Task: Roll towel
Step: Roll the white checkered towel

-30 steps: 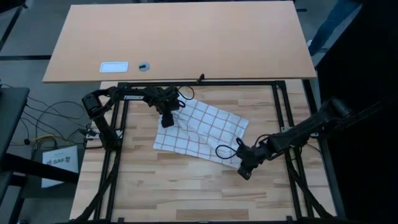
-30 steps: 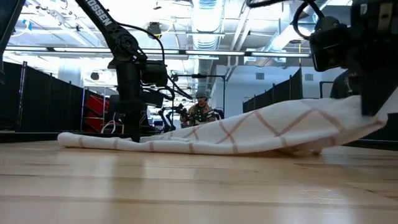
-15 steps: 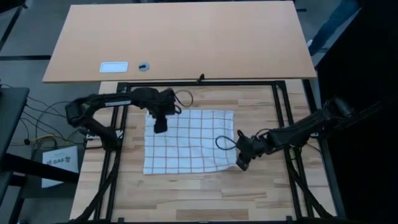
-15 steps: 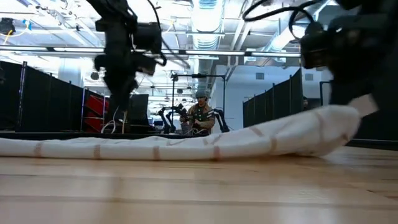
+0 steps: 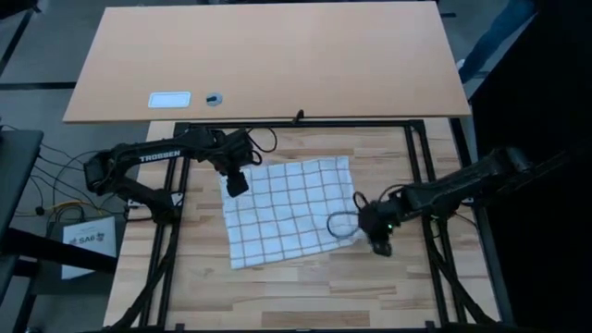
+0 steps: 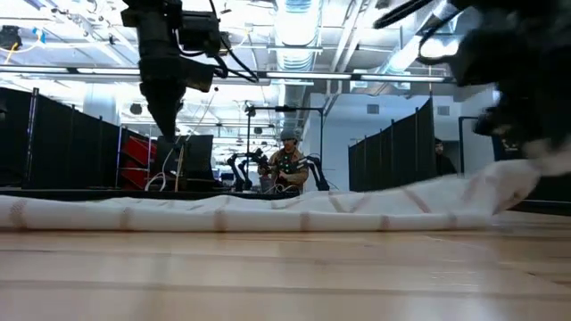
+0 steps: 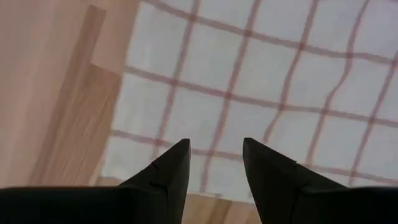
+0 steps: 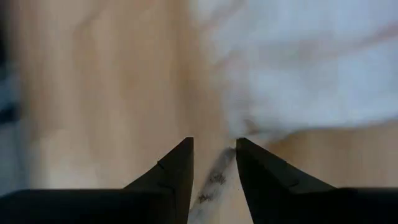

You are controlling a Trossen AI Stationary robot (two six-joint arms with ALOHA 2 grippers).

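The white towel (image 5: 287, 211) with its reddish-brown grid lies spread in one layer on the wooden table, slightly askew. In the low view the towel (image 6: 268, 212) is a low band whose right end (image 6: 504, 185) stands a little higher. My left gripper (image 5: 238, 185) hangs open, high above the towel's far left corner (image 7: 118, 155), with nothing between its fingers. My right gripper (image 5: 381, 244) is low, just right of the towel's near right corner. The right wrist view shows it (image 8: 214, 149) open over bare wood, with the towel (image 8: 298, 68) beyond the fingertips.
A black frame rail (image 5: 296, 124) borders the table, and a brown board (image 5: 268, 55) behind it carries a white card (image 5: 169, 99) and a small round object (image 5: 215, 98). A cable loop (image 5: 340, 222) hangs over the towel's near right part. A person (image 6: 287, 165) sits far behind.
My left gripper has risen off the towel's far left corner and now hangs high above it. The towel has swung round from a slanted lie and spread out flat; its raised right end has sunk lower. My right gripper has shifted a little toward the table's right edge.
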